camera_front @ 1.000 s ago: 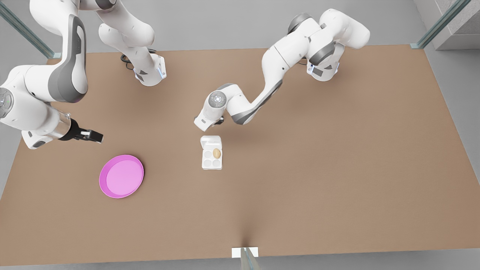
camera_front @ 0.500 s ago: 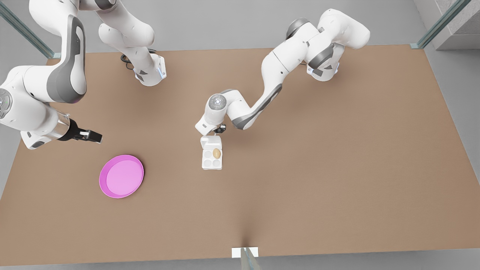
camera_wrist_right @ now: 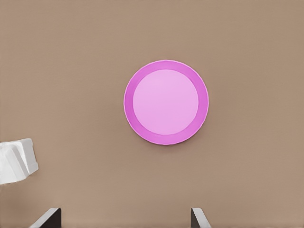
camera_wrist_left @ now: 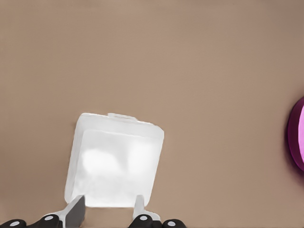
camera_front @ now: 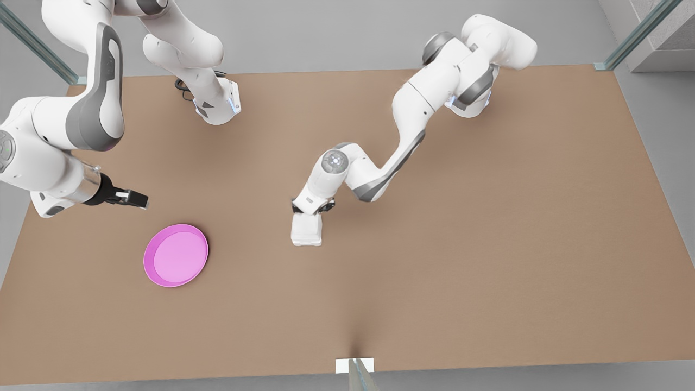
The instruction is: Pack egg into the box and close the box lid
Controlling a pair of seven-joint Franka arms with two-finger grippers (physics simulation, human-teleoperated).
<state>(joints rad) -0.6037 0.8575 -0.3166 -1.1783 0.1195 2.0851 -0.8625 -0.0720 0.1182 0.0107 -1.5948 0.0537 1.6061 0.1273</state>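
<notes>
While the box lid (camera_front: 307, 229) is seen folded down over the box (camera_front: 306, 241) at the centre of the front view, the left gripper (camera_front: 313, 208) is placed at the carton's upper edge, touching or just above it; whether its fingers are apart cannot be told there. The egg is hidden, judged to be inside under the lid. The right gripper (camera_front: 137, 199) is held at the frame's left, above the pink plate (camera_front: 176, 255), its arm waiting. Against the frame half a second earlier, the lid is no longer standing open, the egg and four cups are now covered, and the left arm is found advanced toward the carton.

From the left wrist view, the closed box lid (camera_wrist_left: 115, 161) occupies the lower left, with the left gripper (camera_wrist_left: 106, 209) at the lid's near edge, fingers apart and clamped on nothing. Pressure is best kept even and downward until the lid seats, and sideways shove should be avoided so the carton is not slid. A sliver of the plate (camera_wrist_left: 297, 140) is noted at the right edge.

From the right wrist view, the plate (camera_wrist_right: 166, 102) is centred, the carton (camera_wrist_right: 16, 161) lies at the left edge, and the right gripper (camera_wrist_right: 124, 218) is seen with fingers wide apart, empty.
</notes>
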